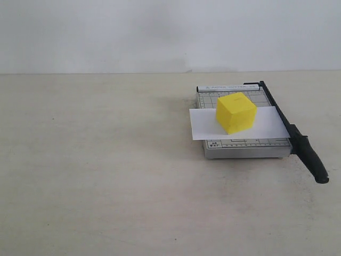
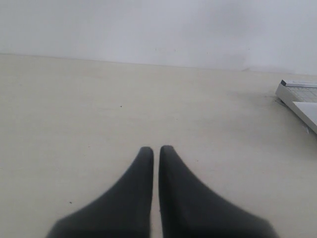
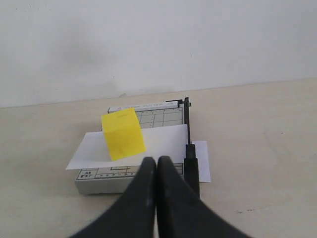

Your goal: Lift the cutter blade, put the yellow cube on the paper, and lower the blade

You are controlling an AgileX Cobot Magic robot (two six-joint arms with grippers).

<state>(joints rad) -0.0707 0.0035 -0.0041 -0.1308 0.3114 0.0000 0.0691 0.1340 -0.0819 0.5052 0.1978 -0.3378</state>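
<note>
The cutter blade (image 1: 294,134) lies flat along the cutter base (image 1: 242,150), just ahead of the right gripper (image 3: 157,159). Its long axis points away from that gripper, handle end nearest, so this arm is the closer one. The left gripper (image 2: 156,148) is well apart from it. Both have their jaws pressed together and hold nothing. The yellow cube (image 3: 123,134) sits on the paper (image 3: 163,141), beyond the right fingertips. I judge all steps are done. The pale table (image 1: 106,170) is flat, with free room for drawing back.
</note>
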